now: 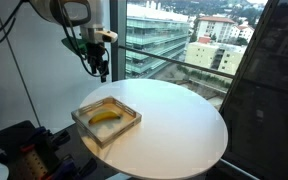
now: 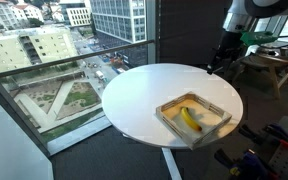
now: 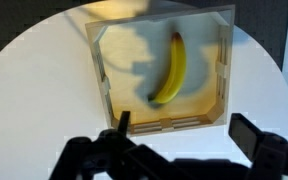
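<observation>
Gripper [image 3: 184,140] spread wide, empty, above wooden tray [image 3: 96,70]; banana [image 3: 171,70] frame centre. Best descend centred, jaws straddling its middle.

In the wrist view the gripper [image 3: 179,135] is cut off by the bottom edge and blurred. The arm [image 1: 69,12] leaves the top edge. The banana [image 2: 190,119] is large enough for detail.
</observation>
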